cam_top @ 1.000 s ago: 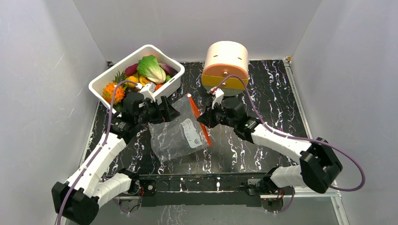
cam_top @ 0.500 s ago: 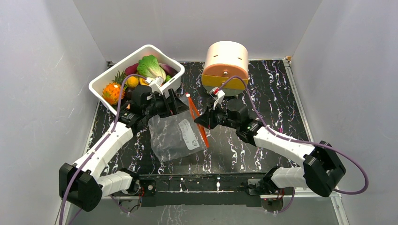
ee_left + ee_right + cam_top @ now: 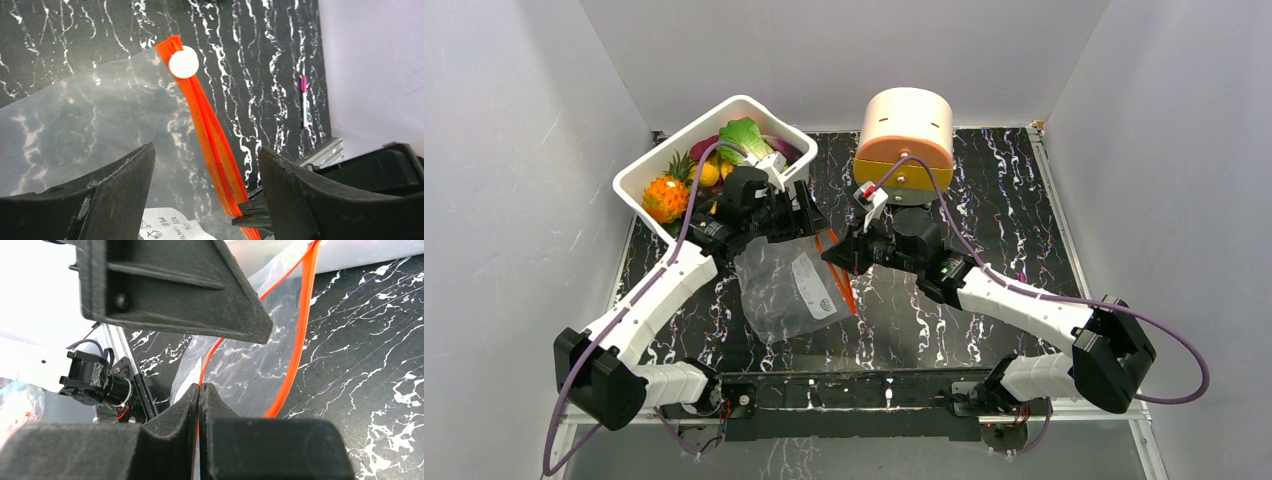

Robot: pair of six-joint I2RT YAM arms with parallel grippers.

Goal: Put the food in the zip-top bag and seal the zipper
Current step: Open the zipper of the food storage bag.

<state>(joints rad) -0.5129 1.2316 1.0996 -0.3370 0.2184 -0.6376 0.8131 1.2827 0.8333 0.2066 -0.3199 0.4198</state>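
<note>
Your left jaws stand wide apart and hold nothing. In the wrist view, one finger sits on either side of the zipper (image 3: 210,130). Your right jaws are fully closed, pinching the zipper's orange strip partway along its length.

In the overhead view, the zip-top bag (image 3: 786,290) is at frame centre held up above the table (image 3: 994,210), between the two arms, with its mouth edge toward the right. The food (image 3: 742,138) is in the white tub (image 3: 659,165), upper left. The round cream box (image 3: 906,120) is at upper centre.
</note>
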